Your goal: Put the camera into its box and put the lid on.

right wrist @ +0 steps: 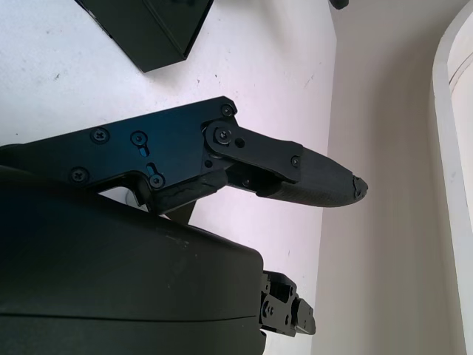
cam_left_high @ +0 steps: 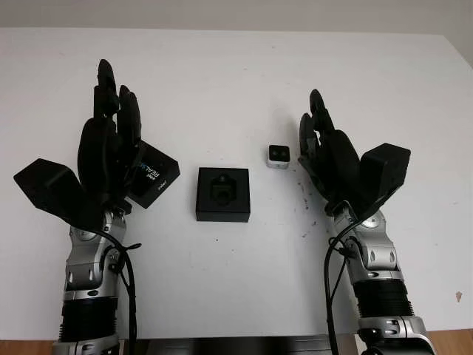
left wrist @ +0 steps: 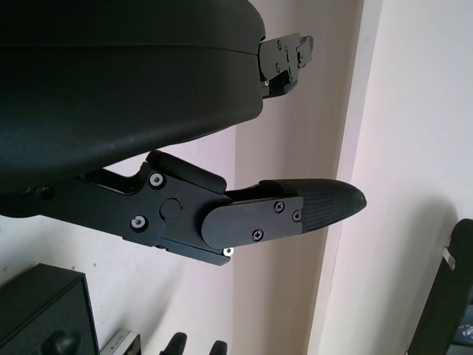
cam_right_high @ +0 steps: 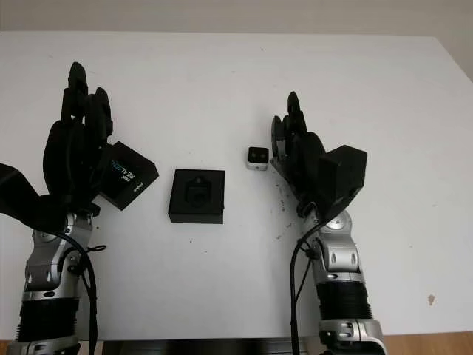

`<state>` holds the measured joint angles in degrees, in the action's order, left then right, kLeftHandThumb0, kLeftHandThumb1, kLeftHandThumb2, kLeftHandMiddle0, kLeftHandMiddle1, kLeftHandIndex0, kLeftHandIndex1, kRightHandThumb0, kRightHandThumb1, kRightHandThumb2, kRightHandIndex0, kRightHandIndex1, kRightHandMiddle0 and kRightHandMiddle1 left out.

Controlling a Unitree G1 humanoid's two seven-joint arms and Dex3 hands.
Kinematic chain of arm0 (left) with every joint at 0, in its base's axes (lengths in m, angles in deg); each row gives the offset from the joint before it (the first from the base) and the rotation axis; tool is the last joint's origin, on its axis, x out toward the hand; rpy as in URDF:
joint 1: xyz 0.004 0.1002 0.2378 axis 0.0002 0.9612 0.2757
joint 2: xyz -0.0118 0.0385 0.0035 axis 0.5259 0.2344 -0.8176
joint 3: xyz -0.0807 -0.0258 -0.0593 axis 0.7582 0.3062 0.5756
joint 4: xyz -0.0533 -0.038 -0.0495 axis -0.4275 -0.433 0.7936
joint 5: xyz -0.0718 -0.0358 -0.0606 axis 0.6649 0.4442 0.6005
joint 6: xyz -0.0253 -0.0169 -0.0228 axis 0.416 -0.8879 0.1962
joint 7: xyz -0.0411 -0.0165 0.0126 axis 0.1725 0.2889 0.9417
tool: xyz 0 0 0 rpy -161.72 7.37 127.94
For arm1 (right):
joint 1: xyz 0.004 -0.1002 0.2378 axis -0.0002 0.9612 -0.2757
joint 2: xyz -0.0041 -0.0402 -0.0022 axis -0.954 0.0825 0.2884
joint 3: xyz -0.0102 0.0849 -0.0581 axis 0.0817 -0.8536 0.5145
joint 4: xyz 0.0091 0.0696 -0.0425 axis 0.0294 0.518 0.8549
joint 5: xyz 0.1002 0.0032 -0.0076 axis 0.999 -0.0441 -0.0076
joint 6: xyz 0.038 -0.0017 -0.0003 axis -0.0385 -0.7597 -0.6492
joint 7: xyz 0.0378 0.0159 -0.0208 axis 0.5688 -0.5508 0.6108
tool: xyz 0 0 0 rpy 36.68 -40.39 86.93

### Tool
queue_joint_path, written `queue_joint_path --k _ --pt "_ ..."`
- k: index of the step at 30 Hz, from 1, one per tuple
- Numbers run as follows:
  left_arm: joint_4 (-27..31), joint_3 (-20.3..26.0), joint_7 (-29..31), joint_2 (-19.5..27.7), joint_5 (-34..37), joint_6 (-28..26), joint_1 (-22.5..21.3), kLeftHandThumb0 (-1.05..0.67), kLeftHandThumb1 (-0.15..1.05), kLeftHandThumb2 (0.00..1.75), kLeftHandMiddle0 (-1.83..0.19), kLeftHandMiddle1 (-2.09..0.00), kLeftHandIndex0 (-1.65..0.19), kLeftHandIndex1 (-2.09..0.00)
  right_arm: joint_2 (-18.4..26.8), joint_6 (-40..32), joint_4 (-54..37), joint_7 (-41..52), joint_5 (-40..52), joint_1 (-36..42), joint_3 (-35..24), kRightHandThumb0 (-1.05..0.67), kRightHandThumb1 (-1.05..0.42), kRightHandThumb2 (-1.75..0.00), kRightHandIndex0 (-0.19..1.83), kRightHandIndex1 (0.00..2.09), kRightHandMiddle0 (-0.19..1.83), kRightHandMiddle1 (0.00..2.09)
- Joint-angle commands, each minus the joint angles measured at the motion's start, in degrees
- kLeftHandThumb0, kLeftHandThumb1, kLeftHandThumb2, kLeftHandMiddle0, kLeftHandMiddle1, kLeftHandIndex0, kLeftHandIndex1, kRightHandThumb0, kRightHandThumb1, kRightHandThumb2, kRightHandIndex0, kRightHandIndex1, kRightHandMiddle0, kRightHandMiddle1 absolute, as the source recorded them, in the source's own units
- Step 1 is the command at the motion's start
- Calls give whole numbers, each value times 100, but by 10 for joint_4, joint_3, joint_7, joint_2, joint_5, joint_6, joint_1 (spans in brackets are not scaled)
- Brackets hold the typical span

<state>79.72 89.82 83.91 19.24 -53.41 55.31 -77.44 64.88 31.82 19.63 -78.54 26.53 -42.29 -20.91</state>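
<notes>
I see the white bench (cam_left_high: pixel 244 81) spread across the whole scene, carrying everything.

My left hand (cam_left_high: pixel 111 140) is up over the left part of the bench, palm side facing inward, holding nothing, open. It partly covers the lid (cam_left_high: pixel 154 177), a black piece with white lettering that lies tilted on the bench just beside the box, apart from it. In the left wrist view one of the fingers (left wrist: pixel 310 211) reaches out straight over the bench, with nothing against it.

My right hand (cam_left_high: pixel 332 159) is over the right part of the bench, also open and holding nothing. It sits just to the right of the camera, close to it; I cannot tell whether it touches. In the right wrist view one of its fingers (right wrist: pixel 310 177) extends straight over the white surface, and a corner of the box (right wrist: pixel 148 29) shows beyond it.

The box (cam_left_high: pixel 223 194) is black and square, lying open between the two hands, nearer the left one. Its dark insert has a shaped recess in the middle, and nothing lies in it.

The camera (cam_left_high: pixel 278 156) is small, with a white body and a dark face. It stands on the bench up and to the right of the box, apart from it.
</notes>
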Motion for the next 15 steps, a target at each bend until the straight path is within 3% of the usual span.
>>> queue_joint_path --k 1,9,12,15 --pt "2 1 1 2 -1 6 -9 -71 105 52 19 0 19 0 4 2 -6 0 2 -2 -2 -77 -105 -69 -19 0 -19 0" --pt "3 -1 2 -3 3 5 -1 -71 105 51 19 0 19 0 -1 11 -3 -5 1 -2 -3 -74 -105 -66 -19 0 -19 0" --pt "8 -1 2 -2 1 6 5 -71 105 50 19 0 19 0 7 18 -7 -33 -23 -6 -4 -74 -105 -42 -14 3 -12 6" --pt "12 0 -1 1 -2 3 5 -72 105 50 19 0 19 0 42 65 -6 -50 -78 -21 5 -72 -102 -14 9 14 9 15"
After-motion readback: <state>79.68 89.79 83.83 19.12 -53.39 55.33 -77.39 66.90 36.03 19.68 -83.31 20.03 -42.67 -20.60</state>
